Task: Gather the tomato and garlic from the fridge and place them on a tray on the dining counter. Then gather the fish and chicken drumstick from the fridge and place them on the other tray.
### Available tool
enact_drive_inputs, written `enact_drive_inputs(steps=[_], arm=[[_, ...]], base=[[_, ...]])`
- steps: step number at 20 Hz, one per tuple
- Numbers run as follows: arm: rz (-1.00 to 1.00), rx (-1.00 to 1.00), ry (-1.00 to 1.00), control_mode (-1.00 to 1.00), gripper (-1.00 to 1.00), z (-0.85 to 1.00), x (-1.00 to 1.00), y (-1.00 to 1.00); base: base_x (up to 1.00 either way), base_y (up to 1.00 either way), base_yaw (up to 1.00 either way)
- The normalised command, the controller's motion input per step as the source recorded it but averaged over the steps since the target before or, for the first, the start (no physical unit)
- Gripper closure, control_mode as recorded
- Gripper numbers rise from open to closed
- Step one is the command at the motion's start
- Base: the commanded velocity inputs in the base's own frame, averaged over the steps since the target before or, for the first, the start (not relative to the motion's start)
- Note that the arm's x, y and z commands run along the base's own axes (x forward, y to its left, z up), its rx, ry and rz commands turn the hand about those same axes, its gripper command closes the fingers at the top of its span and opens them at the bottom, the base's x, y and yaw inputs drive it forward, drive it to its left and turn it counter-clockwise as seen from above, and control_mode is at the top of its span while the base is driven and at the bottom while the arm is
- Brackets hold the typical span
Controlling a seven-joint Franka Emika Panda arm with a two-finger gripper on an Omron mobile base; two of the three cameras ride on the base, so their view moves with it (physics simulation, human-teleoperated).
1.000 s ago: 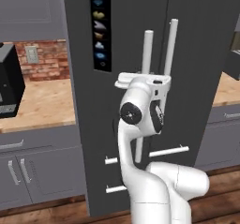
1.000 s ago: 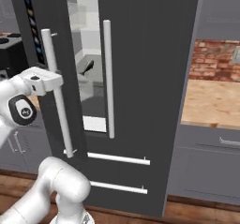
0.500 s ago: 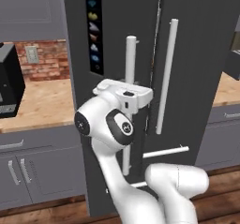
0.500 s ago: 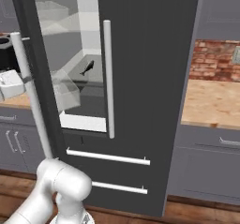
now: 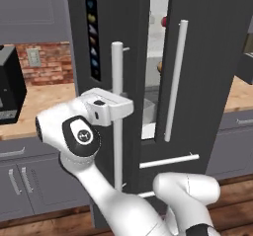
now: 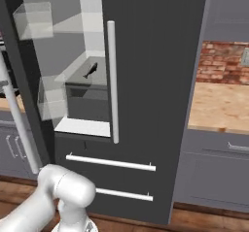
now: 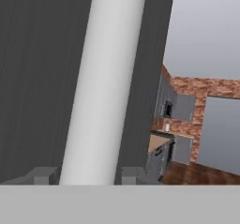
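Pincer [image 7: 86, 176] straddles the pale grey cylindrical bar handle [image 5: 117, 106] of the dark fridge's left door [image 5: 106, 42], fingers narrowly flanking it to swing that door open.

Pale fridge door handle [image 7: 105, 85] between end effector [image 7: 87, 175] fingertips, dark door [image 7: 37, 78] behind

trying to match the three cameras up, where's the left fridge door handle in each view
Left base view: the left door handle stands upright at centre, the gripper around it.
Right base view: the same bar slants along the far left edge.
Hand view: it fills the middle, between the fingertips.
Shared landmark: the right door handle.
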Motion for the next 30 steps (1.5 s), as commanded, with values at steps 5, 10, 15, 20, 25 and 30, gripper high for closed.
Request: enact_drive_inputs(steps=[5, 10, 15, 20, 25, 30], arm=[[-0.25, -0.04, 0.08, -1.00, 1.00, 0.00, -0.34, 0.56], [-0.20, -0.05, 0.04, -1.00, 1.00, 0.00, -0.23, 0.64], [-0.14, -0.05, 0.00, -1.00, 1.00, 0.00, -0.15, 0.58], [-0.06, -0.03, 0.00, -1.00, 1.00, 0.00, -0.10, 0.39], [0.00, 0.00, 0.00, -1.00, 1.00, 0.00, -0.03, 0.06], [0.00, 0.00, 0.00, -1.00, 1.00, 0.00, 0.00, 0.00]], base=[[0.00, 0.00, 0.00], [0.00, 0.00, 0.00], [0.00, 0.00, 0.00], [0.00, 0.00, 0.00], [0.00, 0.00, 0.00], [0.00, 0.00, 0.00]])
